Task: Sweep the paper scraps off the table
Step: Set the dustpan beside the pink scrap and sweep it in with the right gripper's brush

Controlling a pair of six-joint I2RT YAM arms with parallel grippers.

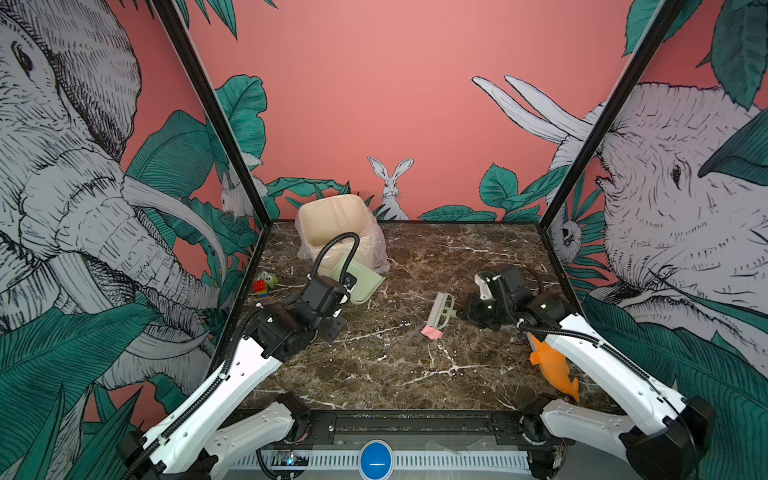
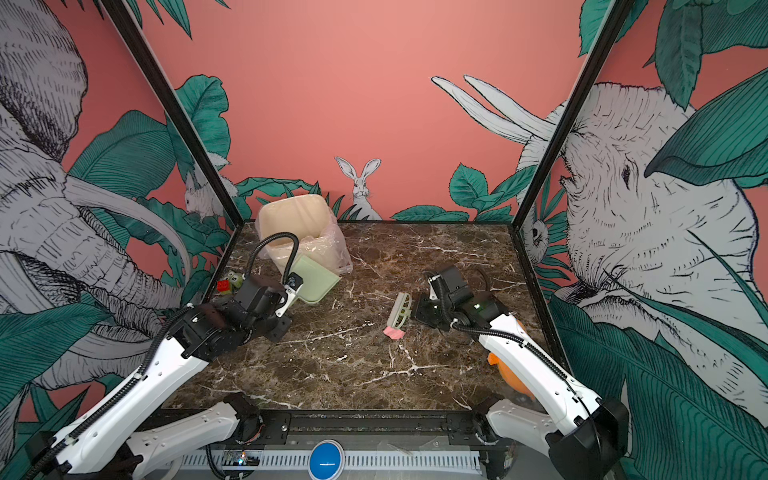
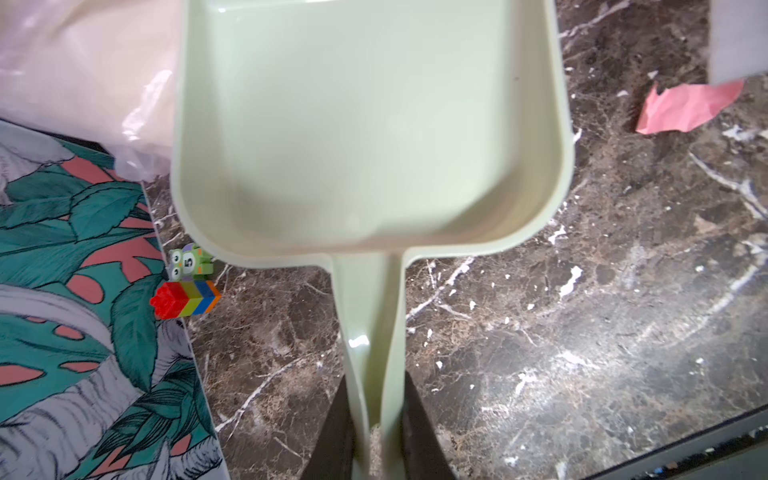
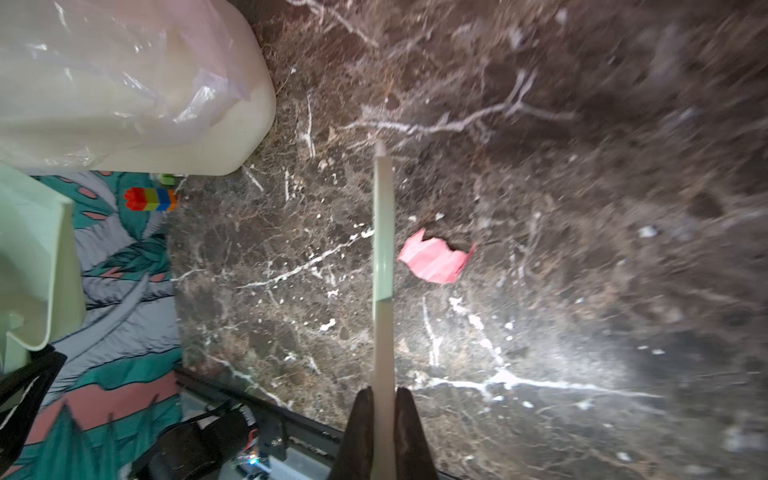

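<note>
One pink paper scrap [image 1: 431,332] [image 3: 685,108] [image 4: 434,257] lies mid-table on the dark marble table [image 1: 395,374]. My right gripper [image 1: 463,311] [image 4: 383,399] is shut on the handle of a pale green brush [image 1: 442,309] [image 4: 383,249], whose bristles sit just behind the scrap. At the back left my left gripper [image 1: 345,296] [image 3: 376,399] is shut on the handle of a pale green dustpan [image 1: 365,282] [image 3: 365,124]. The pan is empty inside, and its mouth is beside the bin. No other scraps show.
A cream bin [image 1: 332,224] with a clear plastic liner stands at the back left. Toy blocks [image 1: 261,286] [image 3: 187,297] sit by the left wall. An orange fish toy [image 1: 555,365] lies under the right arm near the right edge.
</note>
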